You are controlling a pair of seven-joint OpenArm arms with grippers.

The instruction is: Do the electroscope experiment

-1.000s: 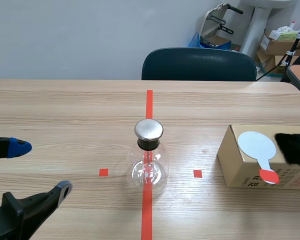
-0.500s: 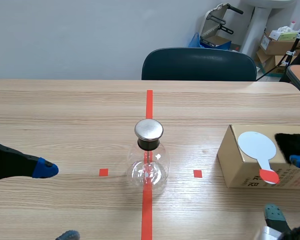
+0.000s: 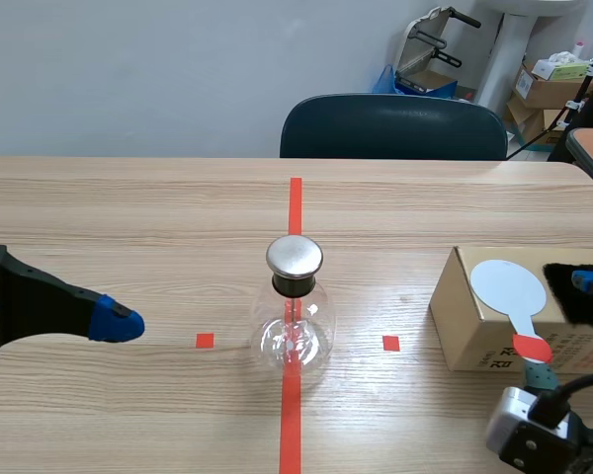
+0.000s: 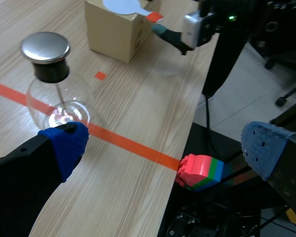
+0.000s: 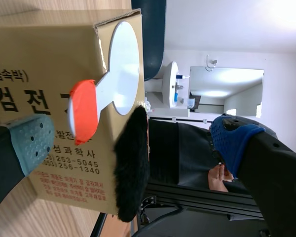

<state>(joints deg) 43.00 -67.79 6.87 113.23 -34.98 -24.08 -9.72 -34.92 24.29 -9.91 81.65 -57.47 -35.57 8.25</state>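
Observation:
The electroscope, a round glass flask point(image 3: 295, 331) with a metal cap point(image 3: 295, 256), stands on the red centre line. A white disc paddle point(image 3: 509, 286) with a red handle point(image 3: 532, 348) lies on a cardboard box point(image 3: 474, 316), beside a black fur pad point(image 3: 578, 293). My right gripper point(image 3: 565, 328) is open at the box's near corner. In the right wrist view point(image 5: 133, 136) its fingers straddle the red handle point(image 5: 84, 111) and the fur point(image 5: 133, 163) without touching. My left gripper point(image 4: 165, 145) is open, left of the flask point(image 4: 56, 94); the scene view shows one blue pad point(image 3: 114, 321).
A dark chair point(image 3: 393, 126) stands behind the table's far edge, with boxes and clutter at the back right. In the left wrist view a red, green and blue block point(image 4: 200, 170) sits below the table's near edge, and the right arm's gripper point(image 4: 172, 37) is by the box point(image 4: 116, 29).
My left gripper has moved right toward the flask. The right gripper has come into view at the box, its fingers now on either side of the paddle handle and fur.

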